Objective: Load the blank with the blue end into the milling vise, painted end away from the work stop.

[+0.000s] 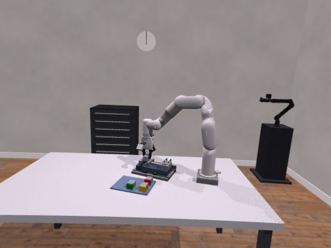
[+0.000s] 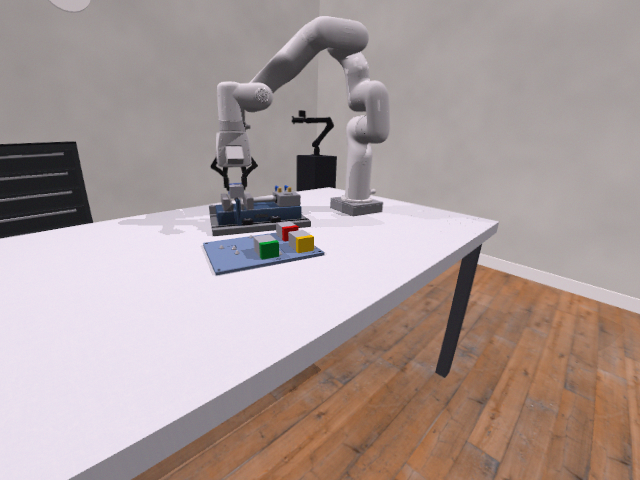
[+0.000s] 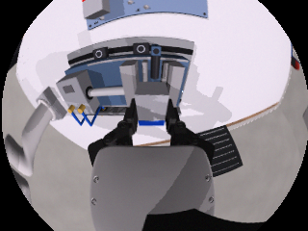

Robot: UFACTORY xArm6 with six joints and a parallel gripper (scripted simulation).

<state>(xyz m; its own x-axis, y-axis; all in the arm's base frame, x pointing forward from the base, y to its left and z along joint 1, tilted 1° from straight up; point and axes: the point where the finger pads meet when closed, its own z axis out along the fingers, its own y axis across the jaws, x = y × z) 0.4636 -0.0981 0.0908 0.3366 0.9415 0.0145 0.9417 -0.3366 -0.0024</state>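
My gripper [image 1: 147,156] [image 2: 235,186] [image 3: 151,106] is shut on the long sides of the blue-ended blank [image 1: 146,158] [image 2: 236,192] [image 3: 152,102]. The blank is over the slot between the fixed jaw [image 2: 225,202] [image 3: 175,77] and the moving jaw [image 2: 249,200] [image 3: 128,77]. Much of it shows above the jaw tops; its underside and the bars below it are hidden. Its blue end [image 3: 151,123] is away from the work stop [image 3: 155,68]. The gap to either jaw cannot be told. Green [image 1: 130,186] [image 2: 268,250], yellow [image 1: 143,188] [image 2: 305,243] and red [image 1: 147,182] [image 2: 289,230] blanks sit on the infeed plate [image 1: 119,184] [image 2: 217,259] [image 3: 192,7].
The hose block [image 1: 165,166] [image 2: 287,198] [image 3: 77,91], with blue hoses, stands at the vise's other end. The vise's raised plate [image 1: 160,174] [image 2: 237,229] lies beside the infeed plate. A dark drawer cabinet [image 1: 114,128] stands behind the table.
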